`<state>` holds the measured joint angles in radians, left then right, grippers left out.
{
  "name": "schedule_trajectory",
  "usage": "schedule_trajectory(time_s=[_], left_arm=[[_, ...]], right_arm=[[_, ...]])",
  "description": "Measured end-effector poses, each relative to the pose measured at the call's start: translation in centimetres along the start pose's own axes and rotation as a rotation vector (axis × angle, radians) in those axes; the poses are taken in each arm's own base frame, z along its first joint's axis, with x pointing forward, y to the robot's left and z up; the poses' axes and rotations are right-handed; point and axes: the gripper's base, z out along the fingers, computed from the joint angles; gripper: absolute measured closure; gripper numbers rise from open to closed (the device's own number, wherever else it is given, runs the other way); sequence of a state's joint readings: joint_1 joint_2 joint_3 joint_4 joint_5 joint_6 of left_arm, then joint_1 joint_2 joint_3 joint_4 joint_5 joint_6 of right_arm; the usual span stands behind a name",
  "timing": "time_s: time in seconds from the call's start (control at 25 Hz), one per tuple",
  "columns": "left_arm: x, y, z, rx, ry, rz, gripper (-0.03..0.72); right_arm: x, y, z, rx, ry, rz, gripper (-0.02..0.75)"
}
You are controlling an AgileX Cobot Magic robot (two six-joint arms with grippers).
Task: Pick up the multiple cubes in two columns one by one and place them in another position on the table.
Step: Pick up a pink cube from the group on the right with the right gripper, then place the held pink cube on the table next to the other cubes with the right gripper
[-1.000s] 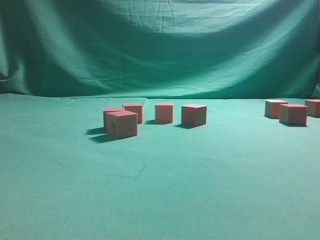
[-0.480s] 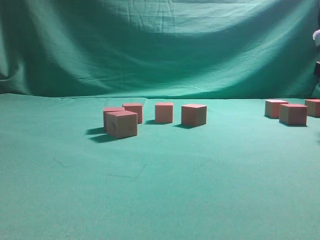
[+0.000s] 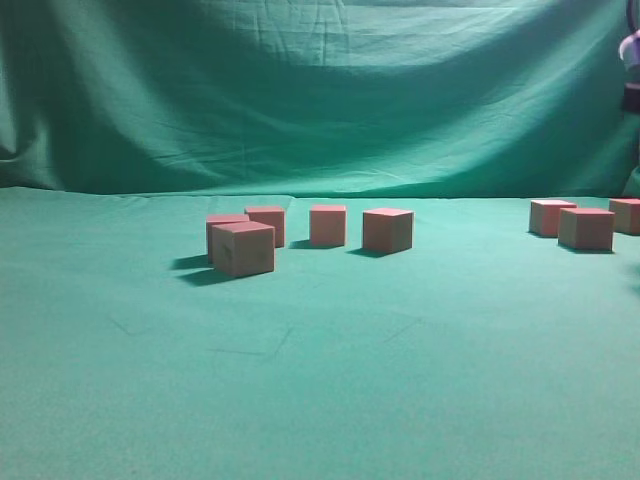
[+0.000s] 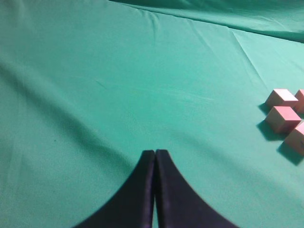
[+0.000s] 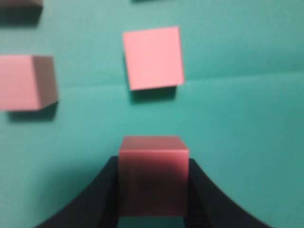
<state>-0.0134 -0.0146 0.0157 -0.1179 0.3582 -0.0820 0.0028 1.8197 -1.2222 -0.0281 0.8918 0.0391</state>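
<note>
While hanging above the green table (image 5: 237, 118), right end effector (image 5: 153, 190) pinching one cube (image 5: 153, 175) between dark fingers (image 5: 95, 199), low centre of the right wrist frame. Just beyond it, a second cube (image 5: 153, 58) flat on the cloth, upper centre; a third (image 5: 27, 81) at left; a fourth clipped by the upper left corner. Nothing between held cube and those ahead. Left end effector (image 4: 155, 156) pressed together, bottom centre of its frame, over bare cloth; cubes (image 4: 283, 118) clustered at right edge, well apart. Exterior frame: five cubes (image 3: 242, 248) grouped left of centre, three (image 3: 586, 228) at far right, draped backdrop (image 3: 320, 90) behind.
</note>
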Motion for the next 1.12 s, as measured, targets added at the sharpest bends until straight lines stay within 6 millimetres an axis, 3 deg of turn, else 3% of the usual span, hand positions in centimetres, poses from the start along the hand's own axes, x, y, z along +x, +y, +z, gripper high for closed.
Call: schedule_trajectory(time_s=[0.24,0.44,0.52,0.88,1.12], left_arm=[[0.0,0.0,0.0,0.000,0.000,0.000,0.688],[0.0,0.0,0.0,0.000,0.000,0.000,0.688],[0.0,0.0,0.0,0.000,0.000,0.000,0.688],[0.0,0.0,0.0,0.000,0.000,0.000,0.688],[0.0,0.0,0.0,0.000,0.000,0.000,0.688]], right_arm=[[0.7,2.3,-4.2,-0.112,0.078,-0.021,0.474],[3.0,7.9,-9.0,-0.167,-0.011,-0.207,0.474],[4.0,10.2,-9.8,-0.187,-0.022,-0.300,0.474],[8.0,20.3,-9.3,-0.260,-0.078,-0.709,0.474],[9.0,24.4,-5.4,-0.266,-0.063,-0.875,0.474]])
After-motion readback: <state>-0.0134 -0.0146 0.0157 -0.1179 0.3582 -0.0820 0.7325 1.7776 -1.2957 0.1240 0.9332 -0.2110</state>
